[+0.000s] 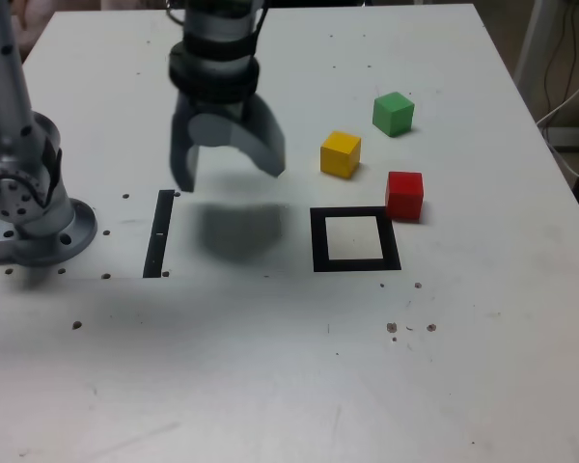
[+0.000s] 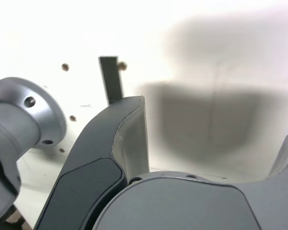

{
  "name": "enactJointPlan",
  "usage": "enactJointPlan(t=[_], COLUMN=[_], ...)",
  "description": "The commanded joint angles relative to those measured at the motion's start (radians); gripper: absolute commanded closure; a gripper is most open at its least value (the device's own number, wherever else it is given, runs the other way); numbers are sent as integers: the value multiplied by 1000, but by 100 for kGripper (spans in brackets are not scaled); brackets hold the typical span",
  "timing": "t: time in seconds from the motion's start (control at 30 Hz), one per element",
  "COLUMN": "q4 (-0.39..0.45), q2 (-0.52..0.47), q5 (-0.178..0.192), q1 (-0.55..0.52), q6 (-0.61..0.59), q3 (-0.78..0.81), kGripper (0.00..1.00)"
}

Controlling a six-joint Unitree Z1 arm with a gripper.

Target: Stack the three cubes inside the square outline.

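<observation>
Three cubes on the tabletop; tool (image 1: 230,174), jaws apart and empty, should centre over the yellow cube (image 1: 341,153) beyond the square outline (image 1: 355,239).

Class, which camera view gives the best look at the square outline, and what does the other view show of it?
The exterior view. The square outline lies there whole and unobstructed on the table, with its white centre empty. The wrist view shows none of it, only the end effector, the narrow black strip and shadowed tabletop.
</observation>
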Motion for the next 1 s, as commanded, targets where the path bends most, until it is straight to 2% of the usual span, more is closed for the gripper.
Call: enactJointPlan(t=[0.0,0.47,0.73,0.97], q4=[12,146,225,256], q2=[21,171,300,389], q5=[3,11,8,3], q1=[11,15,-30,-64], q6=[13,38,39,39], q3=[-30,-353,-567,-681], kGripper=[1,1,1,1])
